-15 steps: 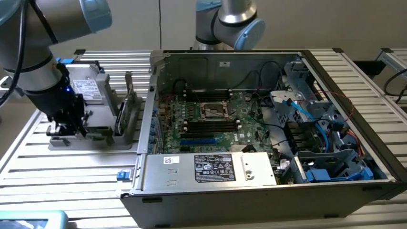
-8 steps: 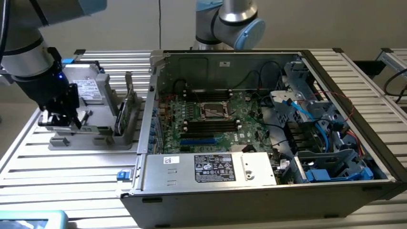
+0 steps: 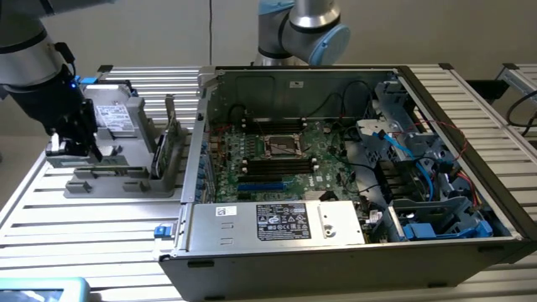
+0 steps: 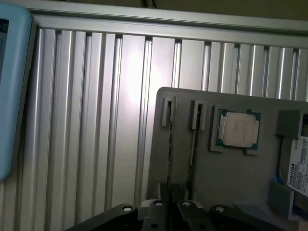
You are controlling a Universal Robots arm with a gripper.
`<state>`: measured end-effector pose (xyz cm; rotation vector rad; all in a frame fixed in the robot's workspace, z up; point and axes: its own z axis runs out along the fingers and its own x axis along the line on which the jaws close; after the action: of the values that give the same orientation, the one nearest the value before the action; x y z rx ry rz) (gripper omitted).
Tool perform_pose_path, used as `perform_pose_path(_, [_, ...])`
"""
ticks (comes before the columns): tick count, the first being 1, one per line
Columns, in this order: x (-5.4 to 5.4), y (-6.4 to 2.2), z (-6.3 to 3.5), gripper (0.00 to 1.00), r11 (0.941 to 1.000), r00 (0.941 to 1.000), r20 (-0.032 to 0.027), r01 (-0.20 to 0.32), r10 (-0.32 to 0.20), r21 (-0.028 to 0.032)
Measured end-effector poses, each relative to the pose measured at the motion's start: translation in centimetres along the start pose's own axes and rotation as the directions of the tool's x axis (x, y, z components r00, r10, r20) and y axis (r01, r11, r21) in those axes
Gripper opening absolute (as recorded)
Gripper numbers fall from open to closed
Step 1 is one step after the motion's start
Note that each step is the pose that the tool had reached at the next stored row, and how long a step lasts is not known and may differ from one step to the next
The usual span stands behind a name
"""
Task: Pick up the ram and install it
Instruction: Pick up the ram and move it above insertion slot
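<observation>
The claw [image 4: 172, 207] is hanging over the ram [image 4: 170, 139] in the tray [image 4: 240, 168]; its opening cannot be told. Squaring to the ram's length is likely mattering most.

even, soft light with one bright streak

the exterior view was lit evenly and moderately, and no hard shadows were cast. the inner walls of the computer case [image 3: 277, 88] were left dimmer than the table around it, and the black arm housing [image 3: 50, 94] was rendered almost featureless. in the wrist view a pale band of glare was thrown along the aluminium slats [image 4: 130, 86], while the gripper [image 4: 171, 197] was sunk in shadow.
</observation>
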<state>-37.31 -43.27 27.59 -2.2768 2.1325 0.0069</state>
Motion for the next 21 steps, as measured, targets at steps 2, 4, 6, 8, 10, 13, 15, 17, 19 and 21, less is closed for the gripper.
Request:
perform_pose_path(2, [0.0,-0.03,-0.92,0.14,0.9999,0.9999,0.0013,0.015,-0.015,-0.0003])
perform_pose_path(4, [0.1,-0.05,-1.69,0.14,0.9997,0.9997,0.0078,0.025,-0.025,0.0])
perform_pose_path(6, [0.4,-0.11,-2.38,0.14,0.9994,0.9992,0.0204,0.033,-0.033,0.0011])
perform_pose_path(8, [0.6,-0.21,-3.06,0.14,0.9992,0.9987,0.0329,0.039,-0.039,0.0022])
perform_pose_path(10, [0.8,-0.42,-3.84,0.14,0.9991,0.9981,0.0443,0.043,-0.043,0.0033])
perform_pose_path(13, [1.1,-0.84,-5.0,0.14,0.9989,0.9972,0.0597,0.046,-0.046,0.0051])
perform_pose_path(15, [1.3,-1.26,-5.92,0.14,0.9989,0.9966,0.0676,0.047,-0.047,0.006])
perform_pose_path(17, [1.5,-1.77,-6.83,0.14,0.9989,0.9963,0.0715,0.047,-0.048,0.0062])
perform_pose_path(19, [1.7,-2.38,-7.71,0.14,0.9988,0.9962,0.0724,0.048,-0.048,0.006])
perform_pose_path(21, [1.8,-3.05,-8.51,0.14,0.9988,0.9962,0.0727,0.048,-0.048,0.0043])
